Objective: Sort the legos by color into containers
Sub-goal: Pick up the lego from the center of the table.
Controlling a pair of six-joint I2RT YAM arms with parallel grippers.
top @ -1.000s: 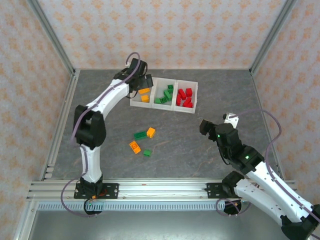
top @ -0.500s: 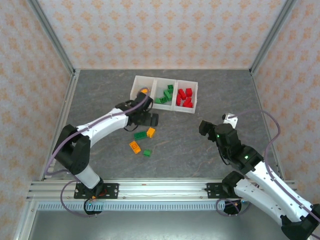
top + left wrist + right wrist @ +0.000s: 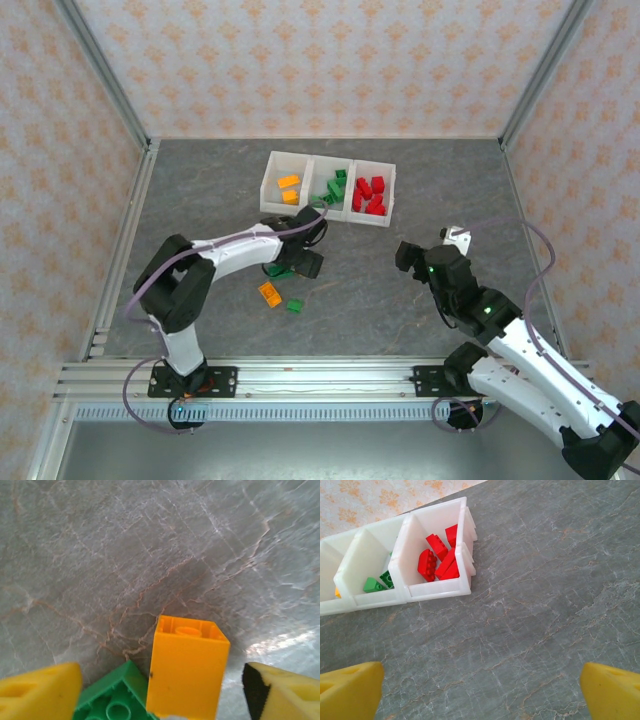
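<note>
Left claw point(image 3: 160, 692) is wide open, holding nothing, orange lego point(image 3: 187, 672) standing right between its pads, green lego point(image 3: 112, 702) alongside.

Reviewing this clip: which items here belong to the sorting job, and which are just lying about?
Job: tray; red bricks, green bricks, orange bricks inside; loose orange brick, loose green brick by left fingers.
Lying about: only fixtures: table, front rail.

table point(image 3: 400, 290): grey marbled | walls point(image 3: 300, 60): orange-patterned | frame posts point(image 3: 100, 70): metal
</note>
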